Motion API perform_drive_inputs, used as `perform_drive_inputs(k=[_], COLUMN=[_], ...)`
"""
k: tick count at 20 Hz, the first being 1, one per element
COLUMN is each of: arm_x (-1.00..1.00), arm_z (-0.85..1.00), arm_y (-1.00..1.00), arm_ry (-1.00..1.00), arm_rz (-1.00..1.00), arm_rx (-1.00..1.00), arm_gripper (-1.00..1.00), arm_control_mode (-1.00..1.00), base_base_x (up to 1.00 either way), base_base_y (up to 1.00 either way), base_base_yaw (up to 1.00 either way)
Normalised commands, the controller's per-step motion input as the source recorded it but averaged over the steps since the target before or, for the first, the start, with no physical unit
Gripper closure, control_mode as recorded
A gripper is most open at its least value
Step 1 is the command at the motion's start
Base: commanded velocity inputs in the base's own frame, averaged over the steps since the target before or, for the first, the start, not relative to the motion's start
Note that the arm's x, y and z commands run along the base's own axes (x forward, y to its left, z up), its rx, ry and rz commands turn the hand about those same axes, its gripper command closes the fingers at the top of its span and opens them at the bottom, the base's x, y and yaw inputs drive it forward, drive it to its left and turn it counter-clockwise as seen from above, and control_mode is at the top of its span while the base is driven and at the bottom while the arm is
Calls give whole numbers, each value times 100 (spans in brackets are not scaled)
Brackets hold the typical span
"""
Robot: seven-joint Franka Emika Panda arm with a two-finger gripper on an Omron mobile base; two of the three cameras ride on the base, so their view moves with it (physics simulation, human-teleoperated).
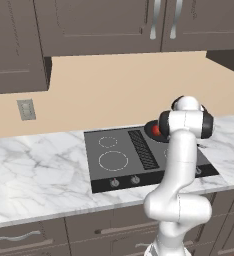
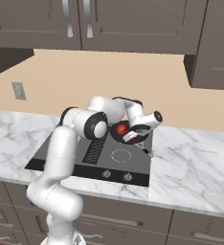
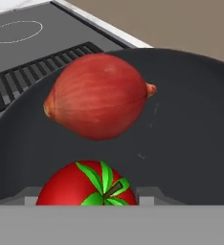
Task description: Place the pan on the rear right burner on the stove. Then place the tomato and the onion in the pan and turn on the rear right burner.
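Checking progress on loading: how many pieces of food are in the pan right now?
2. The onion lies in the pan, farther from the hand; the tomato sits in the pan between the gripper's fingertips. Nothing else shows inside.

In the hand view the bright red tomato with green stem top (image 3: 87,187), nearest the pincer, is cut off below by the grey band, and the round black frying pan (image 3: 190,124) beyond it runs past the right edge. From the left base view the white arm hides most of that pan (image 1: 151,129) and the cooktop's right-hand rings. The finger tips show in the hand view, one on each side of the tomato.
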Motion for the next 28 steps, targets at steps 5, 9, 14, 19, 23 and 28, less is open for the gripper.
perform_drive_inputs(k=[5, 9, 14, 19, 23, 28], arm_x=[8, -4, -24, -31, -33, -26], arm_z=[-4, 10, 38, 43, 39, 38], arm_y=[8, 4, 0, 4, 18, 32], arm_ry=[1, 0, 0, 0, -3, -7], arm_rz=[7, 6, 5, 4, 3, 1], arm_rx=[0, 0, 0, 0, 0, 0], arm_gripper=[-100, -100, -100, -100, -100, -100], arm_control_mode=[-100, -100, -100, -100, -100, -100], base_base_x=[0, 0, 0, 0, 0, 0], base_base_y=[0, 0, 0, 0, 0, 0], base_base_yaw=[0, 0, 0, 0, 0, 0])
